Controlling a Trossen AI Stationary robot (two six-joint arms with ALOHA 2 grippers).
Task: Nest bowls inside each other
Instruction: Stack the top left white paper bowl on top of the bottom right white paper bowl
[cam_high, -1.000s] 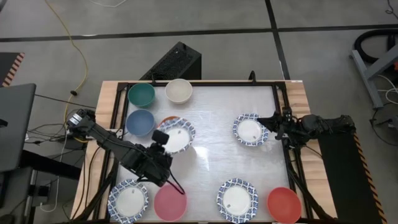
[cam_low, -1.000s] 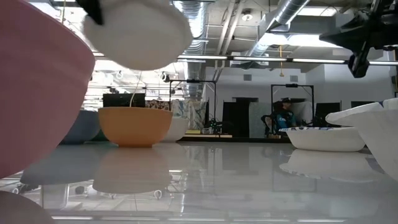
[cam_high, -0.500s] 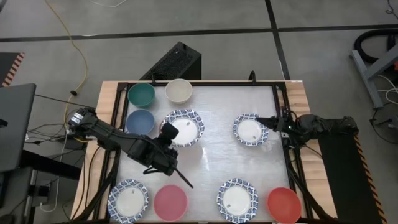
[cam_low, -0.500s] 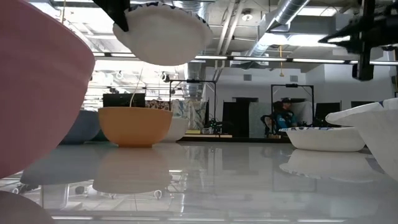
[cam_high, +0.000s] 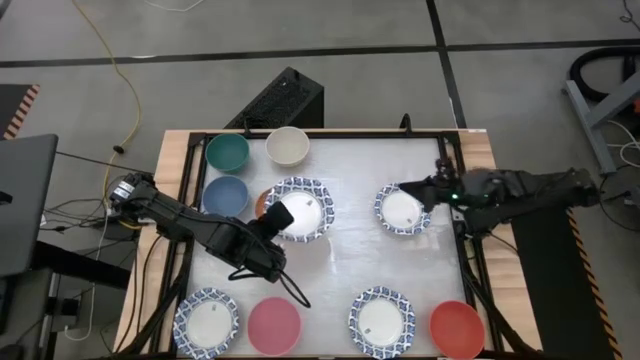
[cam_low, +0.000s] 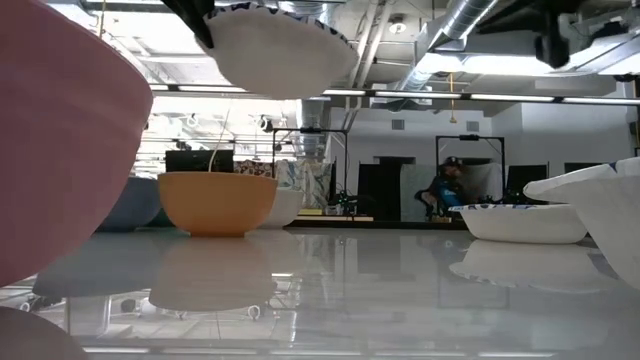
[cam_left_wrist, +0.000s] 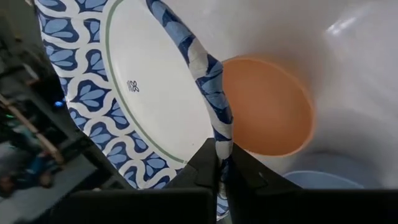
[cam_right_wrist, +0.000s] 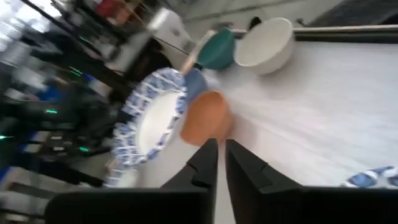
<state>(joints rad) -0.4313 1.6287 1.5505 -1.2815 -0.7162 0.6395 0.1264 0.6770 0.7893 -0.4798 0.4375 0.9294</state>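
Landmark: orange bowl (cam_left_wrist: 267, 106), on the table (cam_high: 350, 260).

Left gripper (cam_left_wrist: 221, 168): fingers clamped on the rim of a patterned bowl (cam_high: 297, 208), held aloft just above and beside the orange bowl.

Right gripper (cam_high: 408, 190): over a second patterned bowl (cam_high: 402, 211), well apart from the orange bowl; fingers narrowly parted, holding nothing.

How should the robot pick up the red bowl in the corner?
Best by its rim. The red bowl sits upright and open, apart from the patterned bowl beside it, so a hand could probably come straight down and pinch the thin wall, one finger inside and one outside. The right hand is nearer.
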